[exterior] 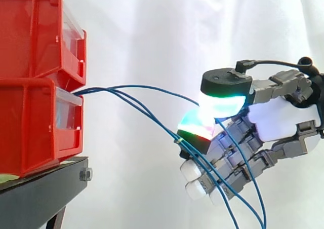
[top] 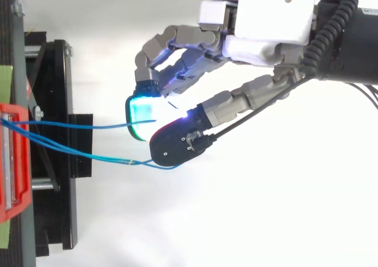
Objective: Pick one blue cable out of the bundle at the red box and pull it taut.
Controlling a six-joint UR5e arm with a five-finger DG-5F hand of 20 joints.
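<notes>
The hand (exterior: 283, 117) reaches in from the right, its palm white and its fingers bent toward the bins. It is closed in a pinch: the thumb, its pad (exterior: 223, 105) glowing green and white, presses against one finger's pad (exterior: 195, 123), which shows green and red, and one blue cable (exterior: 152, 87) runs in between them. The remaining fingers curl below, white-tipped, and hold nothing that can be made out.

From above, the hand (top: 260, 19) shows the same pinch. The thumb's dark back (top: 177, 142) lies on the near side and the cyan-green pad (top: 143, 110) on the far side, with the blue cable (top: 100, 125) entering between them.

That cable leaves the pinch leftward and ends at the red bins. From above it looks nearly straight; from the side it arches gently. The other blue cables (top: 88, 155) start at the same place on the bins but sag lower. They pass under the thumb and in front of the curled fingers, then drop toward the bottom edge of the side view.

All the cables come out at the seam between the upper red bin (exterior: 30, 31) and the lower red bin (exterior: 30, 127), stacked at the left, well apart from the hand. The bins rest on a black stand (exterior: 40, 188), and a white curtain (exterior: 152, 26) hangs behind.
</notes>
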